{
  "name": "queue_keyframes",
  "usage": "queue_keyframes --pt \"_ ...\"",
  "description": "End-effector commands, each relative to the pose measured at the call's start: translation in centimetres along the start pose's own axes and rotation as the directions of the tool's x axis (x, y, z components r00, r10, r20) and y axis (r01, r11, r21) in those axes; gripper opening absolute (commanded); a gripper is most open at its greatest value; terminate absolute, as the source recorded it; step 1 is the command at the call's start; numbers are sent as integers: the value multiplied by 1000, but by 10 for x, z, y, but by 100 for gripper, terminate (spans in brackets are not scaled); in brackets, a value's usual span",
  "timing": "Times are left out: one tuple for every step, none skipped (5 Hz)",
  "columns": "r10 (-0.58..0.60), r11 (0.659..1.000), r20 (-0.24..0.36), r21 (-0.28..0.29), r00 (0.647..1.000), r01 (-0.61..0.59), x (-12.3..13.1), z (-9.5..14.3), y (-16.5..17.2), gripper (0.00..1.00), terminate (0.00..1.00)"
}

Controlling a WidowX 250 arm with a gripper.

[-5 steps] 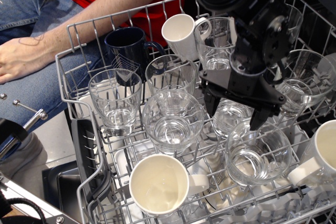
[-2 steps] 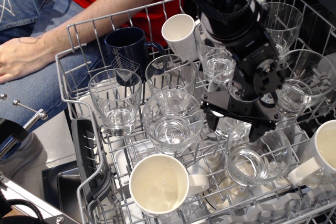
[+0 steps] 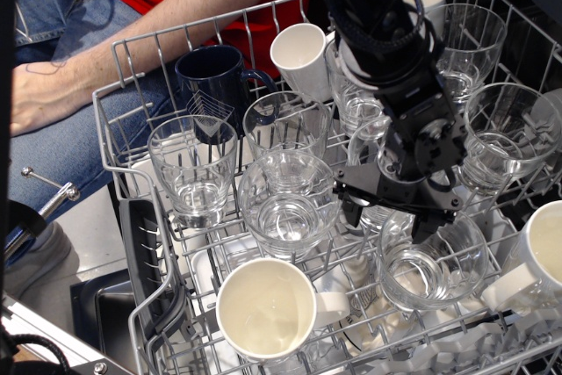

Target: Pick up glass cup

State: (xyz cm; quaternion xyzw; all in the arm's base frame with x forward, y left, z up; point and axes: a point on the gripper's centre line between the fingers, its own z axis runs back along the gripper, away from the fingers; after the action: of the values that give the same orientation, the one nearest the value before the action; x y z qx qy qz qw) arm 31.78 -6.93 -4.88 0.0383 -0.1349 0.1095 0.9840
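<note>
The gripper (image 3: 392,215) has sunk lower, fingers spread and empty, over the glass cup (image 3: 432,263)

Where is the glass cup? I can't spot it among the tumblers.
The glass cup sits lower right in the rack, under the tool, between two white mugs.

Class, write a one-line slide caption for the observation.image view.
Open gripper hangs over the glass cup in a crowded dishwasher rack.

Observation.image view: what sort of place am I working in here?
Likely a home kitchen, at a pulled-out dishwasher rack. Clear glasses and white mugs stand in its wire rows, and a person in jeans sits beside it.
</note>
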Motion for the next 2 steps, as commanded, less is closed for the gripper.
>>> queue_keyframes --pt "14 1000 54 -19 998 -13 3 -7 -7 100 0" --pt "25 1000 49 -12 999 -24 -5 -12 -9 0 0"
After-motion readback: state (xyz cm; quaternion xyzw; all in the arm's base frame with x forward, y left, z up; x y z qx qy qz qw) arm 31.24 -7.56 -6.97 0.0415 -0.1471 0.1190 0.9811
